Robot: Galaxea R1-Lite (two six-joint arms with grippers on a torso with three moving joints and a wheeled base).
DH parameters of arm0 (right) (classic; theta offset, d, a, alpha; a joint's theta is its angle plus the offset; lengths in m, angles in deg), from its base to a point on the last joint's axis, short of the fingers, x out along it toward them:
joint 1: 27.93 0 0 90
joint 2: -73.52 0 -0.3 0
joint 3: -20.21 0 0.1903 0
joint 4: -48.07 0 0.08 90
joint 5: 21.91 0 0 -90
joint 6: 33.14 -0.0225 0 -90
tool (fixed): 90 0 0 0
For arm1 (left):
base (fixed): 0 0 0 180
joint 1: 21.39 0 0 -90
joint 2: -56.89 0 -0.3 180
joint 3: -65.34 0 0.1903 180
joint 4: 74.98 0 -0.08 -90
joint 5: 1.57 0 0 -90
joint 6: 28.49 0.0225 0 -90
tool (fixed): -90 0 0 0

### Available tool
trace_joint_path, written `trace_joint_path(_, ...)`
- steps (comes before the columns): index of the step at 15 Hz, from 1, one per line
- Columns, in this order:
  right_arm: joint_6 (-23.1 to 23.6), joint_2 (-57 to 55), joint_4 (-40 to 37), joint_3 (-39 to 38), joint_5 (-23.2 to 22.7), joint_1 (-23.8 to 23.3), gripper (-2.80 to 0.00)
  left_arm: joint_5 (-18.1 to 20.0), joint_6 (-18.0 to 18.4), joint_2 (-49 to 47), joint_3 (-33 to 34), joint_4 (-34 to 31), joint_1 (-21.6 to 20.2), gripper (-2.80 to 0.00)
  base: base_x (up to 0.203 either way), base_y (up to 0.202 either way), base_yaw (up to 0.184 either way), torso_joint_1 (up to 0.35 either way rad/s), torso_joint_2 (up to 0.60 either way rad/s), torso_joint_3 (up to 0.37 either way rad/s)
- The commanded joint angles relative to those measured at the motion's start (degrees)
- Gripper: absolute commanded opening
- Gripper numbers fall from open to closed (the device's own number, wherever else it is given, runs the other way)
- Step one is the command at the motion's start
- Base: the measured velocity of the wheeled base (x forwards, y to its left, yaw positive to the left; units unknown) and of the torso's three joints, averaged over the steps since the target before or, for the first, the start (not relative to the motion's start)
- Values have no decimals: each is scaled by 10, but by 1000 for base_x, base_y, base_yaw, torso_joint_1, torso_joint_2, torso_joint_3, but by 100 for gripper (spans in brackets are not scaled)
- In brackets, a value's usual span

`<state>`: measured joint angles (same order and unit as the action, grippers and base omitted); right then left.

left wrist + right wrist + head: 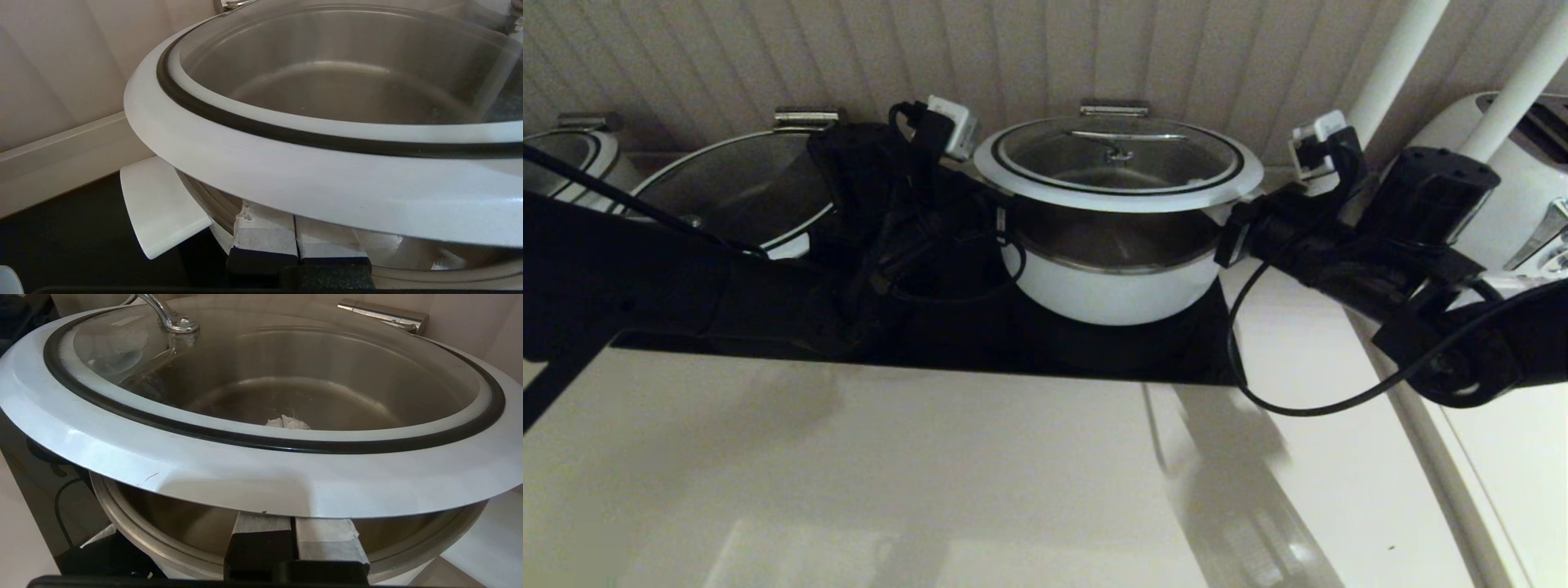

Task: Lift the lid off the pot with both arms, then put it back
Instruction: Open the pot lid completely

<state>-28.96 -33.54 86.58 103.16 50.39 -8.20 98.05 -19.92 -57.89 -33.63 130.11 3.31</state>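
The lid (1117, 189), glass with a broad white rim and a steel handle, hangs level a short way above the pot (1119, 294), with a clear gap showing the pot's steel inside. My left gripper (996, 219) is shut, its taped fingertips (265, 228) pressed up under the lid's left rim (286, 179), next to the pot's white side handle (159, 204). My right gripper (1232, 233) is shut too, its fingertips (327, 533) under the lid's right rim (261, 482), above the pot's steel rim (135, 526). The lid rests on both.
The pot stands on a black cooktop (1094, 351). A wider lidded pot (727, 188) sits to the left and another (572, 151) at far left. A white toaster (1519, 180) and white poles stand at right. The wall is close behind.
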Motion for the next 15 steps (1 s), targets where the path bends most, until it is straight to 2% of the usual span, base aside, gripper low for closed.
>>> trace_joint_path(1,0,-1,4,1,-1,0,-280,1,0,4,15,4,0,-280,0,0,0,0,0,0)
trace_joint_path(4,0,1,4,2,-1,0,-280,-6,1,23,70,7,-1,-280,0,0,0,0,0,0)
trace_joint_path(9,0,0,4,8,-1,0,-280,-17,4,101,202,7,-16,-280,0,0,0,0,0,0)
trace_joint_path(15,0,-1,4,8,-1,0,-280,-19,2,179,223,0,-54,-280,0,0,0,0,0,0)
